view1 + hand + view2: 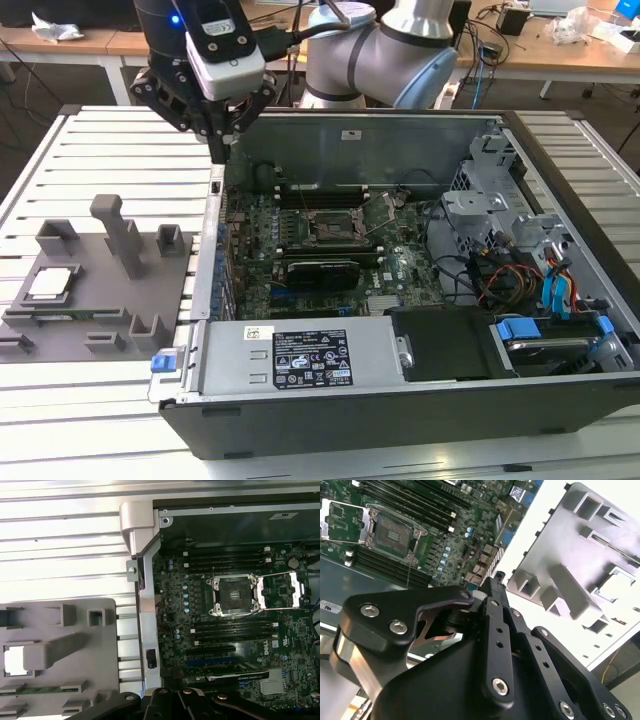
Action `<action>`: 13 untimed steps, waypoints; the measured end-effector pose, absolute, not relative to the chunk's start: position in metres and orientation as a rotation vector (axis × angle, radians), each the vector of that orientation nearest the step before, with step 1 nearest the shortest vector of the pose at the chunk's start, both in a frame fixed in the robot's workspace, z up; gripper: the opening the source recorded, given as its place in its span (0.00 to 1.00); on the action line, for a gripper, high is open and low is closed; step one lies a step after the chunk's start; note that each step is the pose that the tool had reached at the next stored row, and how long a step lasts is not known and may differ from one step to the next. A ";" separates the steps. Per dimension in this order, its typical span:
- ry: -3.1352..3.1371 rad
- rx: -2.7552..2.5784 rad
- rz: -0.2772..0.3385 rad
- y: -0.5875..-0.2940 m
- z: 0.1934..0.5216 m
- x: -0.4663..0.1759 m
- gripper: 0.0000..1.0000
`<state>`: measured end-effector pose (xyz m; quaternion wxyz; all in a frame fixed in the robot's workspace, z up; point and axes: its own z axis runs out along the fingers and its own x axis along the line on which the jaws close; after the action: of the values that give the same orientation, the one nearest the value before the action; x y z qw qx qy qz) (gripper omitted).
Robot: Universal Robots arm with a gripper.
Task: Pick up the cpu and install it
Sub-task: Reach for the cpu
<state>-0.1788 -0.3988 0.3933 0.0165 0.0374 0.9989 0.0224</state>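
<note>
gripper [222, 148] jaws clenched, empty | cpu [52, 283] sat in grey fixture [95, 300] | I judged it light, stiff, fragile; grip by edges

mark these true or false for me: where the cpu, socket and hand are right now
1. The cpu lies in the grey fixture. True.
2. The hand holds the cpu. False: it holds nothing.
3. The socket is empty, its frame open. True.
4. The hand hangs right over the socket. False: it hangs above the case wall, between fixture and socket.
</note>
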 end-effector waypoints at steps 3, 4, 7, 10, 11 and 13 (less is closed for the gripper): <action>3.104 0.116 0.070 -0.399 0.393 -0.186 0.11; 3.104 0.116 0.071 -0.399 0.393 -0.188 0.11; 3.102 0.116 0.071 -0.399 0.393 -0.196 0.11; 3.101 0.116 0.071 -0.399 0.393 -0.203 0.11; 3.100 0.116 0.071 -0.399 0.393 -0.204 0.11; 3.100 0.116 0.071 -0.399 0.393 -0.207 0.11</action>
<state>-0.2071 -0.3989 0.3933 0.0195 0.0372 0.9989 0.0230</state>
